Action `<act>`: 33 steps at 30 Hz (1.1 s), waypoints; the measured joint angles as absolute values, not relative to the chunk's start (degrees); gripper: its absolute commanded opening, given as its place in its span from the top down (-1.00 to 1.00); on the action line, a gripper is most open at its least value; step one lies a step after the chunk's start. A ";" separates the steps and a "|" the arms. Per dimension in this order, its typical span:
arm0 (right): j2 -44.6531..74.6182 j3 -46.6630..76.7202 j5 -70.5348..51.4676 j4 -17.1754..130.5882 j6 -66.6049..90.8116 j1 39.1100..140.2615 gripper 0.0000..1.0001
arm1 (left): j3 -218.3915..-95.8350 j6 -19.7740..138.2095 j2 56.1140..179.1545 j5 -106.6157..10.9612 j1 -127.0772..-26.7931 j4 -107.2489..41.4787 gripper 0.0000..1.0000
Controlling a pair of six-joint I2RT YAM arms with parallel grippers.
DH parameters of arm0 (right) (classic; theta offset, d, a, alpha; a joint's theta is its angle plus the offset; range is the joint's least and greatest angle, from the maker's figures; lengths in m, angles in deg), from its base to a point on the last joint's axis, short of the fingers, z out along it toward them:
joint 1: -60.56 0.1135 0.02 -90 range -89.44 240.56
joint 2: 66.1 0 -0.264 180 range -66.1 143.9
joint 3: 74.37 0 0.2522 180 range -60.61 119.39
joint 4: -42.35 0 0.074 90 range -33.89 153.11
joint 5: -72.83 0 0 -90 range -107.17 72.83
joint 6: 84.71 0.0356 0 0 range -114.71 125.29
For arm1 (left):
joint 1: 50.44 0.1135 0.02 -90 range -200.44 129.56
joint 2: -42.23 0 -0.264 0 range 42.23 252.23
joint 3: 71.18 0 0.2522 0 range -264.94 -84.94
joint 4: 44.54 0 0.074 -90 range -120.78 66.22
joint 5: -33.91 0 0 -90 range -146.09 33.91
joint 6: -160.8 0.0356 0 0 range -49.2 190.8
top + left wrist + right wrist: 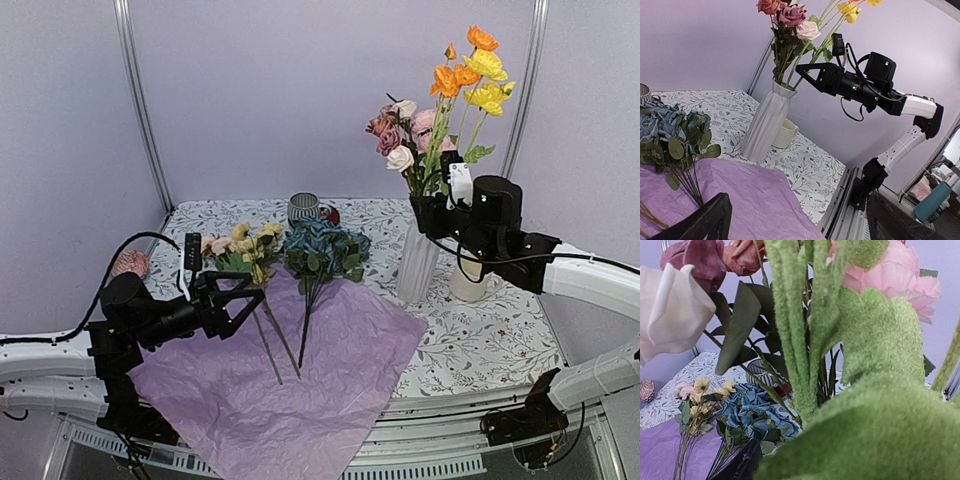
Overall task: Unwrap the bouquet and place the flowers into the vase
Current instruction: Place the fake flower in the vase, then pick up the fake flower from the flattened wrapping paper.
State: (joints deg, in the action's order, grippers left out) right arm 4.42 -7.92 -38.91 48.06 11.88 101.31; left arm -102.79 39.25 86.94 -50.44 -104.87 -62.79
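**Vase partly filled, two bunches on the paper**

Your vase (417,262) stands upright at the right rear of the bench (480,340), white and ribbed. It holds pink and mauve roses, two cream roses, and the orange and yellow blooms (447,82) that rise highest. The stems crowd the neck, so you cannot count them.

Your right fingers (817,80) sit in among those stems just above the neck. From the left wrist camera the stems cross in front of them. From the right wrist camera fuzzy green stems and leaves fill about half the view. You cannot tell whether the fingers are spread or pinching a stem.

Just right of the vase a cream mug (784,134) shows. From above, the right arm hides most of it.

To the left, the blue roses (322,245) and the cream-yellow roses (255,240) lie side by side, heads toward the back. Their stems rest on the flattened purple tissue paper (330,370), whose near corner hangs over the bench edge. A striped cup (303,208) stands behind the blue heads, with a bit of red beside it.

Your left fingers (705,220) are spread wide and hold nothing. They hover over the paper beside the cream-yellow stems.

A pink object (130,263) at the far left edge is too small to identify.
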 measured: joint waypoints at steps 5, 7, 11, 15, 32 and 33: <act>2.50 -7.61 -36.11 53.24 13.10 101.31 -0.22 | -103.25 39.25 87.72 -51.23 -104.87 -60.50 -0.96; 1.28 -7.68 -34.96 54.55 13.54 101.31 -0.27 | -103.58 39.23 87.94 -51.73 -104.87 -59.38 -0.96; -2.42 -8.53 -28.79 57.21 13.87 101.31 -0.29 | -104.04 38.37 88.03 -54.09 -104.87 -56.82 -0.96; -4.47 -8.53 -21.71 59.99 13.54 101.84 -0.30 | -104.69 35.90 88.03 -59.55 -104.74 -52.63 -0.95; -0.65 -13.60 -9.03 55.38 13.96 112.37 -0.29 | -106.29 22.68 103.85 -56.86 -92.39 -42.33 -0.19; 0.29 -13.93 -8.73 54.81 14.15 112.55 -0.29 | -106.83 22.33 105.27 -56.43 -92.32 -42.31 -0.19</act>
State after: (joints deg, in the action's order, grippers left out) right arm 0.29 -13.93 -8.73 54.81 14.15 112.55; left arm -106.83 22.33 105.27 -56.43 -92.32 -42.31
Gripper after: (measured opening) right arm 0.650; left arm 0.588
